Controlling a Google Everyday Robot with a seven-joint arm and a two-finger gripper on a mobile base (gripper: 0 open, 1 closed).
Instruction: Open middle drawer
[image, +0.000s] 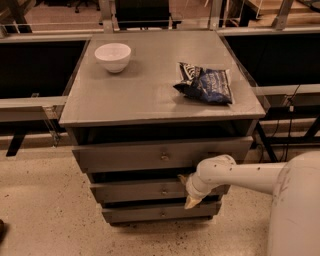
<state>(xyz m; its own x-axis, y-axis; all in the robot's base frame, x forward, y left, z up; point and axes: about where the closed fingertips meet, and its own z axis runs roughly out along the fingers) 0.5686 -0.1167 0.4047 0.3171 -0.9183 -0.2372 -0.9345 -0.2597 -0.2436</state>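
Note:
The grey cabinet (150, 95) has three drawers in its front. The middle drawer (135, 192) has a long flat front with a small round knob (164, 190) at its centre. My gripper (186, 190) sits against the front of the middle drawer, just right of the knob. Its tan fingers are spread one above the other: the upper fingertip (182, 178) is at the drawer's top edge and the lower one (191, 202) at its bottom edge. They hold nothing. My white arm (240, 176) reaches in from the right.
The taller top drawer (125, 156) stands slightly out above, and the narrow bottom drawer (150, 213) is below. A white bowl (113, 56) and a dark chip bag (205, 83) lie on the cabinet top. Black tables flank the cabinet, and my white body (295, 210) is at the lower right.

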